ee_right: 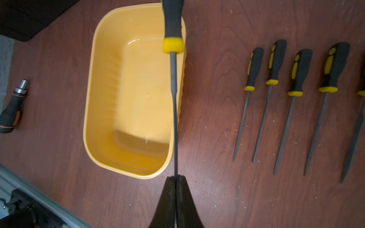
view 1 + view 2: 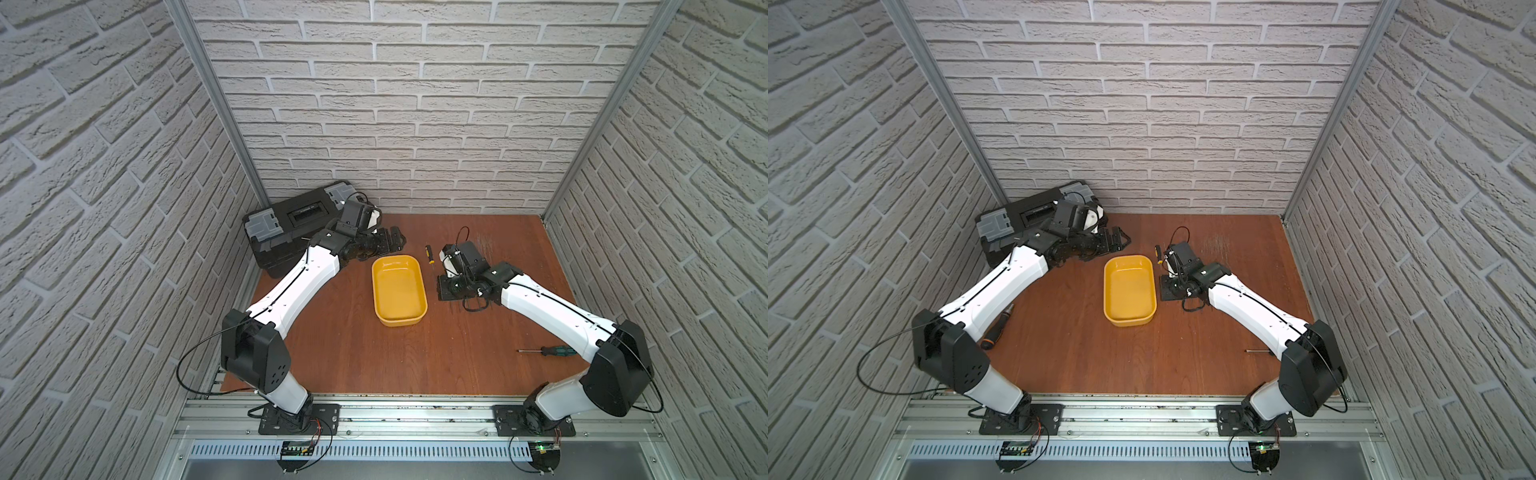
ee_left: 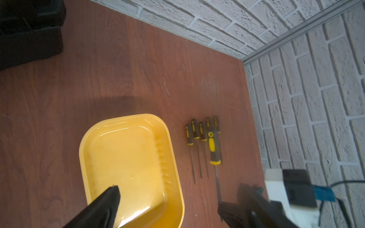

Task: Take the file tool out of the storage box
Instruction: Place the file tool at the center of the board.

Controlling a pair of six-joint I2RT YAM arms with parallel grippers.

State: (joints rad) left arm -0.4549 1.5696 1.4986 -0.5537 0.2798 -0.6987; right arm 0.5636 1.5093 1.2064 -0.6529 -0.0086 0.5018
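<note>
Gripping the file [image 1: 174, 98] by its tip, my right hand [image 1: 175, 177] clamped at lower mid-frame, over the rim of the empty box [image 1: 87, 118] (left hand [image 3: 178, 190] spread wide); only setting down remains, I judge.

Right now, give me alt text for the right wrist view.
The right gripper grips a file by its metal shank, over the edge of an empty yellow tray. Five more files lie in a row on the table beside it.

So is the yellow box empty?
Empty: the storage box shows only bare yellow floor. The file is pinched by the right tool, outside it.
</note>
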